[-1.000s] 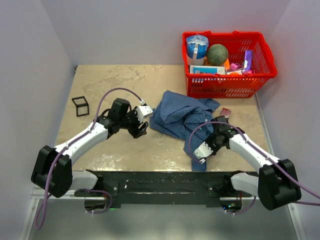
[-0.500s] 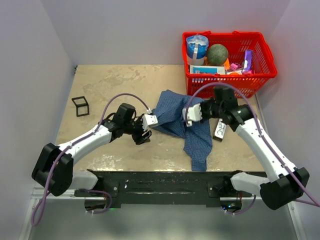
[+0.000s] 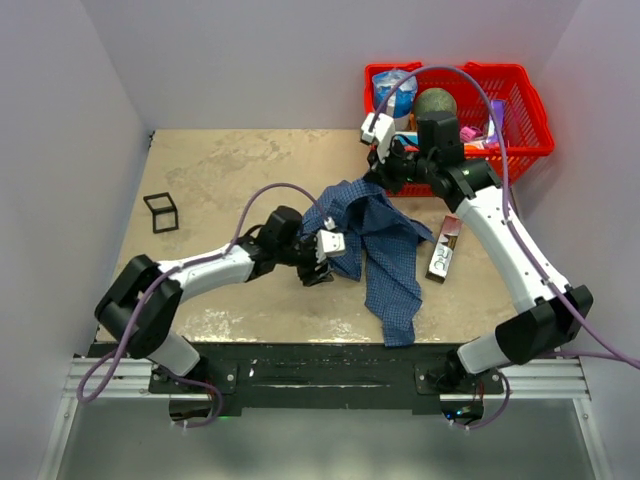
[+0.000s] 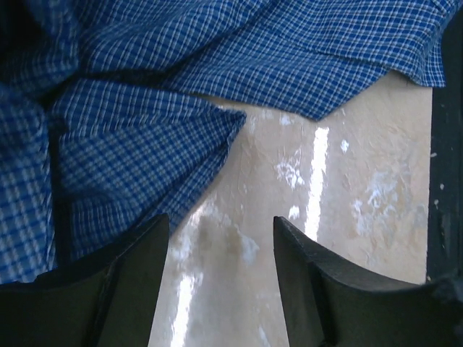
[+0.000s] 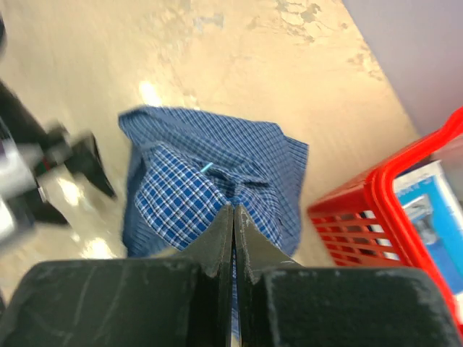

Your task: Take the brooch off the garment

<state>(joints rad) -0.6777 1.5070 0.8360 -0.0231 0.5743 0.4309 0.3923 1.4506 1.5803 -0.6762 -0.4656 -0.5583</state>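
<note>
The garment [image 3: 388,245] is a blue checked shirt, crumpled mid-table, with one part drawn up toward the basket. My right gripper [image 3: 386,176] is shut on a fold of it and holds that fold above the table. In the right wrist view the jaws [image 5: 233,211] are pressed together over checked cloth [image 5: 181,195]. My left gripper [image 3: 322,268] is open and empty, low at the shirt's left edge. In the left wrist view it [image 4: 221,235] straddles bare table beside the cloth [image 4: 217,58]. The brooch is hidden.
A red basket [image 3: 530,150] full of goods stands at the back right, close behind my right gripper, and its rim shows in the right wrist view [image 5: 405,188]. A flat packet [image 3: 443,248] lies right of the shirt. A small black frame [image 3: 160,212] sits at the far left.
My right gripper has gone from the front right to the back near the basket, pulling a fold of the shirt up. My left gripper has moved right to the shirt's edge. The packet became uncovered.
</note>
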